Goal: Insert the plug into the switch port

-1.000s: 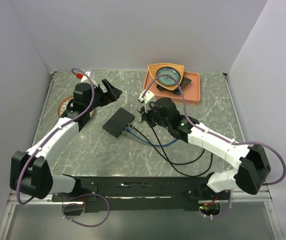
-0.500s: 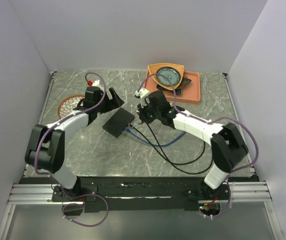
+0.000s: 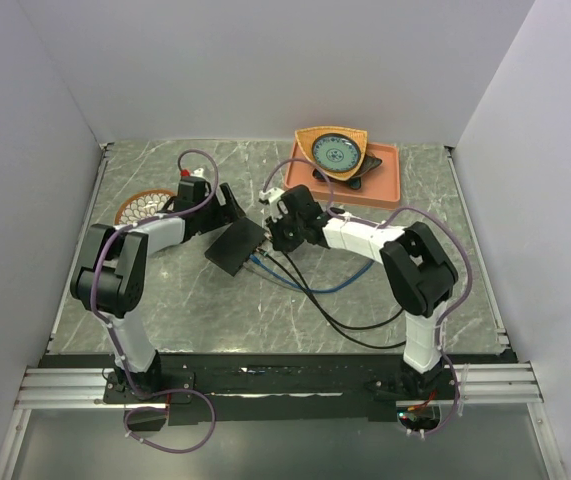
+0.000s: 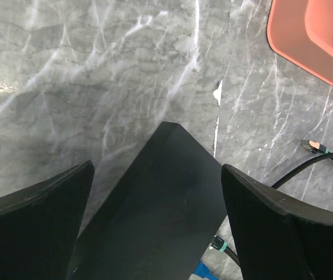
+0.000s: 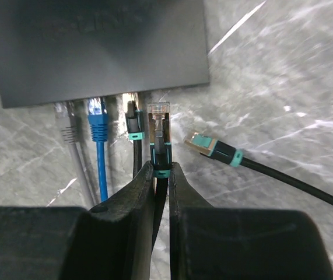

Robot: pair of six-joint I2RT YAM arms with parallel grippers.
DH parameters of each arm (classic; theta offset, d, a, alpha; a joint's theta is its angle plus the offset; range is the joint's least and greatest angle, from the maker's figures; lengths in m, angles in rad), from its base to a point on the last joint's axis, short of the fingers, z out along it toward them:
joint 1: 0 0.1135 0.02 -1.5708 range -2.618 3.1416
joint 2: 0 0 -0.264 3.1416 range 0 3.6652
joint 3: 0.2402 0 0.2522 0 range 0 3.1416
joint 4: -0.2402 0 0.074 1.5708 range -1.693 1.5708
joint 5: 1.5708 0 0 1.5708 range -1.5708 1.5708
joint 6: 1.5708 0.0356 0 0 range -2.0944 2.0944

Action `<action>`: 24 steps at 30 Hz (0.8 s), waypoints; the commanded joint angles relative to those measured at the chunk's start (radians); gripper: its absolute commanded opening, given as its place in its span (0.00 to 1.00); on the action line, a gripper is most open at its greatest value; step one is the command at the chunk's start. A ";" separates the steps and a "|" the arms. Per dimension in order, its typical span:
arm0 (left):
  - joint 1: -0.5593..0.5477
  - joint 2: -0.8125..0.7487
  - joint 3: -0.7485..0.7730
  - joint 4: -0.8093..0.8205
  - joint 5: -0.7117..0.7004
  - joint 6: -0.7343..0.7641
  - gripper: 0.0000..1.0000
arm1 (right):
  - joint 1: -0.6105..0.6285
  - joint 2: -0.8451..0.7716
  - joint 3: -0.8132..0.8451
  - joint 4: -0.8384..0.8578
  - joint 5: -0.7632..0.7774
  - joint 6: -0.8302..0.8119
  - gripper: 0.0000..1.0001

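Just ahead of the right gripper (image 5: pixel 161 175), pinched shut on the cable behind it, the clear-tipped plug (image 5: pixel 158 112), long axis pointing straight at the port edge of the black network switch (image 5: pixel 99 46). Short gap only between plug tip and that edge, with the free switch port (image 5: pixel 157 94) seemingly directly in line; opening itself too dark to make out. To the plug's left, already seated in a row: a grey cable (image 5: pixel 66 129), a blue cable (image 5: pixel 97 121), a black teal-collared cable (image 5: pixel 133 123). To its right, loose on the marble surface (image 5: pixel 283 70), another teal-collared plug (image 5: pixel 211 146). Right arm folded low, wrist aimed left toward the switch. On the far left side, left gripper (image 4: pixel 154 198) spread wide, empty, straddling the switch's corner, likely to brace it.
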 commanded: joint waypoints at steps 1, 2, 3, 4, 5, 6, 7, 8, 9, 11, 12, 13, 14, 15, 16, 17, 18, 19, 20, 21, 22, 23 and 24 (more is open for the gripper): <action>0.009 0.017 0.035 0.034 0.017 0.027 0.96 | -0.007 0.026 0.012 0.014 -0.046 0.014 0.00; 0.012 0.020 0.033 0.039 0.020 0.027 0.96 | -0.007 0.026 -0.008 0.018 -0.063 0.017 0.00; 0.012 0.023 0.030 0.048 0.035 0.027 0.96 | -0.007 0.023 -0.016 0.026 -0.066 0.020 0.00; 0.014 0.028 0.027 0.054 0.049 0.027 0.96 | -0.007 0.023 -0.027 0.029 -0.066 0.023 0.00; 0.014 0.032 0.026 0.063 0.058 0.026 0.96 | -0.009 0.029 -0.036 0.032 -0.066 0.023 0.00; 0.014 0.034 0.024 0.068 0.081 0.024 0.97 | -0.007 0.037 -0.034 0.019 -0.062 0.023 0.00; 0.014 0.042 0.026 0.076 0.088 0.023 0.97 | -0.007 0.043 -0.030 0.012 -0.060 0.023 0.00; 0.014 0.045 0.027 0.079 0.095 0.020 0.98 | -0.006 0.055 -0.027 0.011 -0.060 0.022 0.00; 0.012 0.048 0.029 0.079 0.100 0.020 0.98 | -0.007 0.062 -0.022 0.005 -0.053 0.025 0.00; 0.014 0.051 0.029 0.080 0.106 0.021 0.98 | -0.011 0.085 -0.007 -0.009 -0.049 0.025 0.00; 0.015 0.052 0.029 0.079 0.106 0.020 0.98 | -0.012 0.094 0.001 -0.015 -0.051 0.025 0.00; 0.015 0.051 0.029 0.082 0.115 0.020 0.98 | -0.017 0.103 0.013 -0.028 -0.049 0.023 0.00; 0.015 0.049 0.027 0.087 0.120 0.021 0.98 | -0.020 0.117 0.018 -0.029 -0.042 0.025 0.00; 0.015 0.048 0.026 0.088 0.120 0.020 0.98 | -0.023 0.123 0.018 -0.031 -0.037 0.028 0.00; 0.015 0.046 0.026 0.091 0.124 0.020 0.98 | -0.030 0.128 0.018 -0.031 -0.031 0.031 0.00; 0.015 0.045 0.023 0.096 0.132 0.023 0.99 | -0.035 0.129 0.016 -0.023 -0.031 0.034 0.00; 0.015 0.045 0.023 0.094 0.132 0.024 0.99 | -0.043 0.129 0.016 -0.022 -0.033 0.040 0.00; 0.015 0.046 0.023 0.094 0.132 0.026 0.99 | -0.047 0.129 0.016 -0.022 -0.033 0.045 0.00; 0.015 0.048 0.023 0.093 0.140 0.027 0.99 | -0.060 0.131 0.019 -0.022 -0.022 0.048 0.00; 0.015 0.048 0.023 0.091 0.143 0.030 0.99 | -0.064 0.134 0.022 -0.026 -0.013 0.057 0.00; 0.015 0.051 0.021 0.093 0.146 0.029 0.99 | -0.067 0.134 0.030 -0.028 -0.005 0.057 0.00; 0.015 0.052 0.023 0.091 0.149 0.030 0.99 | -0.075 0.134 0.035 -0.031 0.021 0.062 0.00; 0.015 0.054 0.024 0.093 0.154 0.030 0.99 | -0.078 0.132 0.035 -0.026 0.020 0.066 0.00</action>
